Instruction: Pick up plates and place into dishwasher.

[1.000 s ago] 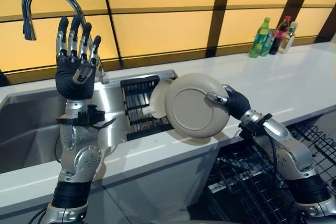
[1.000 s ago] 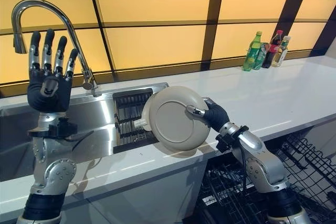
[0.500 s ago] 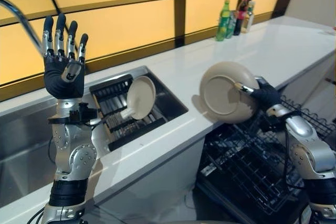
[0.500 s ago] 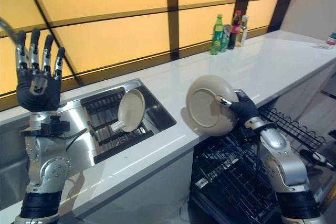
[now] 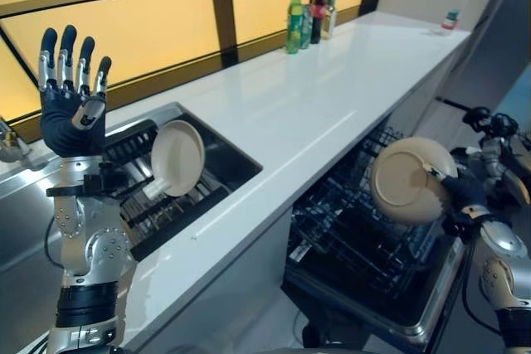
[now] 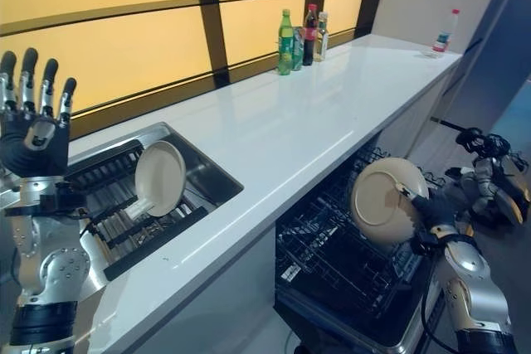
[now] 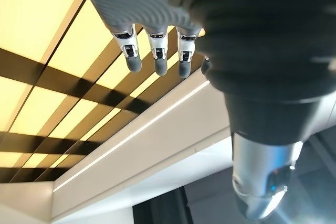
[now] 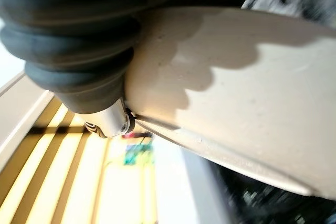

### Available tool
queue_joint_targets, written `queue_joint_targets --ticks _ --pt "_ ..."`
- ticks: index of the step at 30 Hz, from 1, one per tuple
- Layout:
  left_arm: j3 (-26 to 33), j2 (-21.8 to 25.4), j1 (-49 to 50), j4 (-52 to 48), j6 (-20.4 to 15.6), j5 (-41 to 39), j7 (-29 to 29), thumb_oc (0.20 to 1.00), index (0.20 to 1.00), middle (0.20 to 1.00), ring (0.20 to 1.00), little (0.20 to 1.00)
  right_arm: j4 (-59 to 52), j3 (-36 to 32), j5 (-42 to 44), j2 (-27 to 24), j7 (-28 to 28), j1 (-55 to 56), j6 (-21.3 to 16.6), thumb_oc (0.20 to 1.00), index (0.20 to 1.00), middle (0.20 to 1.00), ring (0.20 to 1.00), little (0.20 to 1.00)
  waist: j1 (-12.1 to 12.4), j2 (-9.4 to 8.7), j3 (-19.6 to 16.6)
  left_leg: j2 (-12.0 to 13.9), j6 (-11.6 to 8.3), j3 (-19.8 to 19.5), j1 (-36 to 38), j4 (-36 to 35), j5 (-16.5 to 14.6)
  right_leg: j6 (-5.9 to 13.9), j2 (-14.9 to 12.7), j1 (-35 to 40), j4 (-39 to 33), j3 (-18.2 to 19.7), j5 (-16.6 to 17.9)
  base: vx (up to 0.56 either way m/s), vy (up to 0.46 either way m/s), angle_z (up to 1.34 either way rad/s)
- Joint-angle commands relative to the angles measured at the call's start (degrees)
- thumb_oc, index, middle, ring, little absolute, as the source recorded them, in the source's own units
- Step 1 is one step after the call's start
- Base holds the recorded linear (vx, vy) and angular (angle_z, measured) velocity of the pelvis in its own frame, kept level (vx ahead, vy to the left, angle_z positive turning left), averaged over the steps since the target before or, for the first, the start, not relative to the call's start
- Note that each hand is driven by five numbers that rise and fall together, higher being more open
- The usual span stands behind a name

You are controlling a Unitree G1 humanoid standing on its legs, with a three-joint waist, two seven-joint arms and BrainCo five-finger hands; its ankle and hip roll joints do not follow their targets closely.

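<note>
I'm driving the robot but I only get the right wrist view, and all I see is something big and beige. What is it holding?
Observer: A beige plate, pinched at its rim by the right hand.
Operator: Where is the plate?
Observer: On edge over the open dishwasher's rack, below the white counter.
Operator: Any more plates?
Observer: One, a second plate, stands in the sink rack.
Operator: And the other hand?
Observer: The left hand is raised by the sink, fingers straight, holding nothing.

The dishwasher rack (image 5: 365, 238) lies open from above (countertop (image 5: 332, 113) borders it).
</note>
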Motion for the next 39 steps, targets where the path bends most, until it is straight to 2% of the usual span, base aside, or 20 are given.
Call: queue_joint_targets --ticks 1,5,11,15,20,27,32,39 --pt "-0.4 4.9 -0.3 0.9 -0.7 0.7 -0.6 1.000 1.000 1.000 1.000 1.000 1.5 -2.7 0.6 -0.5 -0.8 -2.3 -3.0 0.200 0.200 0.200 0.200 0.200 0.7 -1.36 -1.1 -2.3 3.78 -4.9 -4.9 3.6 -2.6 3.62 -3.1 -1.7 5.0 -1.5 -2.9 0.03 -0.190 -0.13" --pt "-0.5 6.4 -1.1 1.5 0.3 1.0 0.3 1.000 1.000 1.000 1.000 1.000 5.1 -1.2 1.1 -0.5 -0.8 -2.2 -2.2 0.200 0.200 0.200 0.200 0.200 1.2 -1.47 -0.1 -1.8 3.58 -5.0 -5.4 4.1 -2.7 3.53 -3.0 -1.6 5.0 -2.2 -3.0 0.08 -0.190 -0.03" --pt "-1.2 6.8 -2.2 1.4 1.6 2.1 1.4 1.000 1.000 1.000 1.000 1.000 9.6 1.4 1.6 -1.3 2.7 -2.7 -1.4 0.200 0.200 0.200 0.200 0.200 1.7 -0.66 1.6 -1.2 2.90 -5.5 -7.3 5.2 -2.5 2.70 -2.3 -2.1 5.9 -2.1 -4.7 0.06 -0.157 0.01" --pt "-2.8 7.8 -4.4 1.5 2.4 2.3 2.5 1.000 1.000 1.000 1.000 1.000 14.4 5.1 2.1 -3.2 6.4 -4.8 -3.2 0.200 0.200 0.200 0.200 0.200 3.0 -0.31 3.4 -0.3 1.87 -6.2 -10.4 6.1 -1.4 1.73 -1.6 -2.4 6.2 -2.8 -5.8 0.00 -0.189 0.07" --pt "-4.0 9.1 -6.3 1.6 2.3 3.1 3.8 1.000 1.000 1.000 1.000 1.000 17.2 10.3 -1.7 -5.8 11.9 -6.5 -5.2 0.200 0.200 0.200 0.200 0.200 4.4 -0.65 5.9 1.2 0.52 -6.9 -13.6 7.8 -0.3 0.57 -0.7 -2.8 6.4 -4.2 -6.9 -0.01 -0.202 0.10" --pt "-5.6 11.6 -8.9 3.0 1.5 2.1 4.4 1.000 1.000 1.000 1.000 1.000 20.4 18.1 -8.7 -11.6 16.6 -10.8 -10.6 0.200 0.200 0.200 0.200 0.200 6.5 -0.75 8.4 3.3 -1.18 -8.5 -16.5 8.8 1.2 -0.94 0.6 -3.0 6.2 -6.2 -7.8 0.00 -0.185 0.14" --pt "-6.8 12.9 -10.7 4.0 0.9 1.6 4.4 1.000 1.000 1.000 1.000 1.000 20.9 22.1 -10.7 -15.3 20.7 -15.3 -11.7 0.200 0.200 0.200 0.200 0.200 7.1 -0.60 9.5 4.4 -2.10 -9.3 -17.7 8.8 2.2 -1.89 1.3 -3.0 6.2 -7.2 -8.4 -0.01 -0.106 0.10" --pt "-6.4 12.1 -10.0 4.4 0.9 1.8 3.7 1.000 1.000 1.000 1.000 1.000 23.1 23.1 -10.0 -16.6 22.9 -16.9 -12.7 0.200 0.200 0.200 0.200 0.200 7.5 -0.64 9.2 5.6 -3.03 -9.9 -17.3 8.9 2.9 -2.68 1.6 -2.0 6.2 -8.7 -9.2 0.04 -0.054 0.06"
